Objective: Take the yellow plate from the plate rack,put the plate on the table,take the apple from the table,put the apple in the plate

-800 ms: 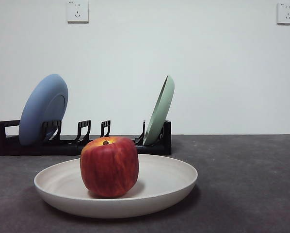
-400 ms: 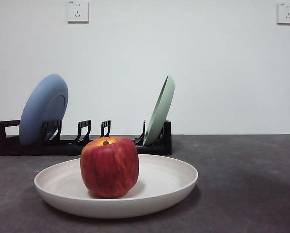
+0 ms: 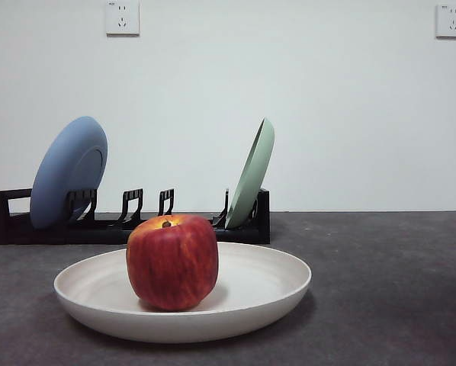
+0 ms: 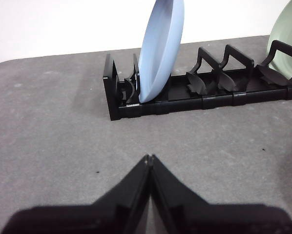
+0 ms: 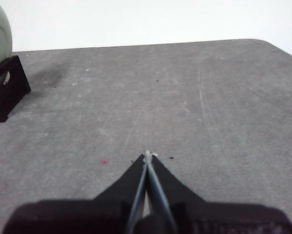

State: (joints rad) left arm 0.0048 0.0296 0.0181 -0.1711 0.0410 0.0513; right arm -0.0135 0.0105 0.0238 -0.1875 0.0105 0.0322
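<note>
Dark red blocky apple point(image 3: 171, 261) is sitting inside the cream matte round plate point(image 3: 266, 293).
Both claws are resting pressed together, empty; the apple looks firm, smooth, best gripped across its sides.

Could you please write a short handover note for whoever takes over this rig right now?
Left gripper: shut, holding nothing, over bare table facing the plate rack.
Right gripper: shut, holding nothing, over bare table.
The yellow plate lies flat on the table in front of the rack; the apple stands upright in it.
The blue plate and green plate are in the rack.
Done: all steps, by the look of it. Left: nothing apparent.
</note>
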